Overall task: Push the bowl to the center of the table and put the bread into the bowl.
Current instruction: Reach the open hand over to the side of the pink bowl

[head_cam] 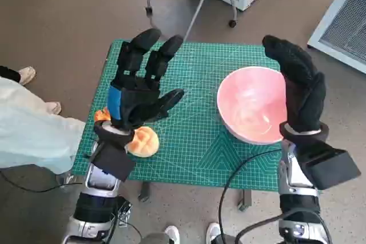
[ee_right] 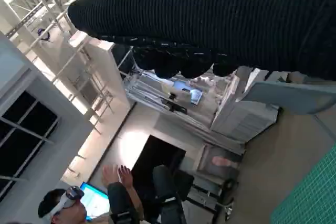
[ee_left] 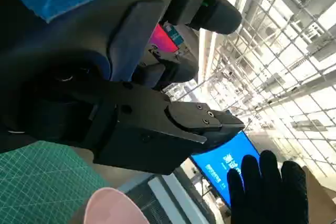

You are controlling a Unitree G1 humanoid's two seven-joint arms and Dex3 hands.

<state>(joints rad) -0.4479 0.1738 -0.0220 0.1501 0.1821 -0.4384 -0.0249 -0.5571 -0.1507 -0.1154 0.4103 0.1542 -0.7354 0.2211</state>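
Green cutting mat covers the desk (head_cam: 194, 147) across the middle of the head view. My pink bowl (head_cam: 251, 104) sits right of centre, looking rigid and smooth, likely to slide easily if nudged at its rim. My right hand (head_cam: 300, 90) hovers beside it, fingers extended, empty. My left hand (head_cam: 140, 84) is spread, holding nothing. Lower left, the bread roll (head_cam: 143, 140) looks soft and light; I'd cup its sides gently.

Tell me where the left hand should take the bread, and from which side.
Probably from above, fingers closing across the round top of the bread. It lies flat on the mat near the left front corner, partly under the left hand, which hovers open above it. The bowl sits clear to the right, so nothing crowds that approach.
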